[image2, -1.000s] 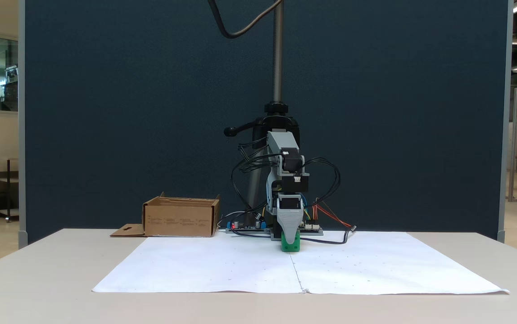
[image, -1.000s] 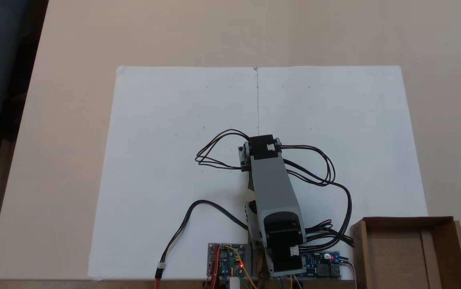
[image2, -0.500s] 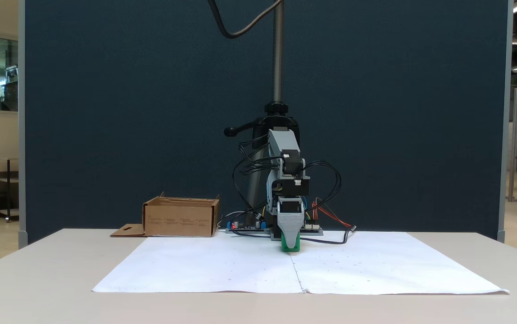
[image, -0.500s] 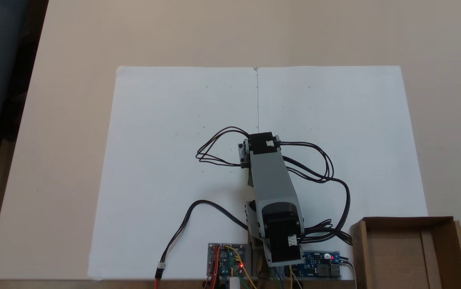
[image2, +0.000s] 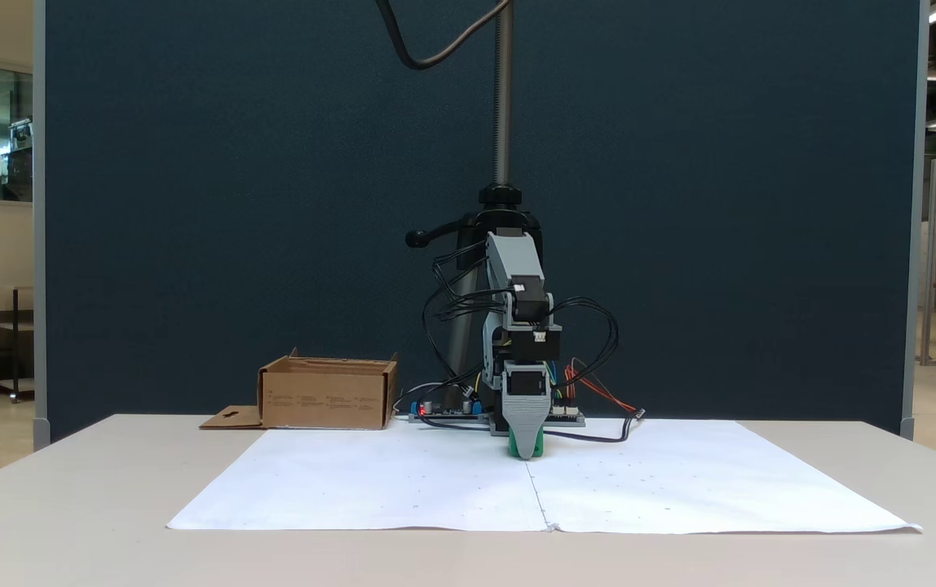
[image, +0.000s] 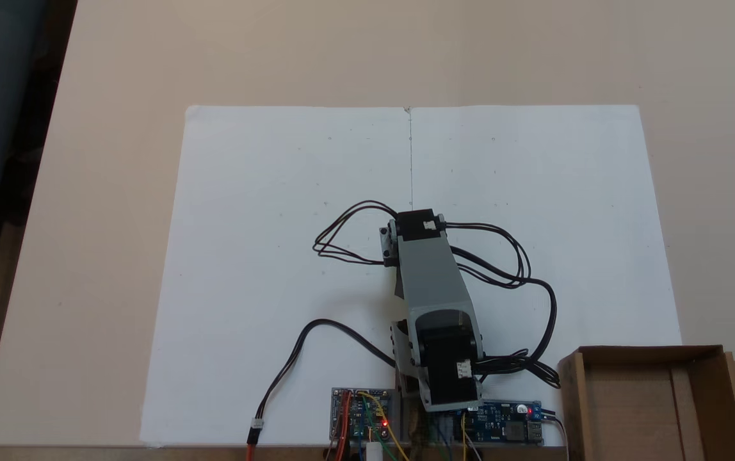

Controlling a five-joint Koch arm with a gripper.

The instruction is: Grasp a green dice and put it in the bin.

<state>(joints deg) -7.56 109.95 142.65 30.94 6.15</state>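
Observation:
The green dice [image2: 539, 446] sits on the white paper near its middle seam, with only thin green edges showing beside the grey jaw. My gripper [image2: 527, 452] points straight down over it, tip close to the paper. One jaw faces the camera and the other lies behind it, so their spacing is unreadable. From above, the arm's grey link [image: 435, 282] covers the gripper and dice. The bin [image: 649, 354], a brown cardboard box [image2: 325, 403], stands beside the arm's base.
Black cables [image: 521, 269] loop out on both sides of the arm. Circuit boards [image: 361, 413] with lit LEDs sit by the base. A metal stand pole [image2: 503, 98] rises behind the arm. White paper [image: 265, 211] covers the table's middle.
The arm has sunk lower over the last second. The grey jaw now covers more of the green dice, which has stayed in place on the paper.

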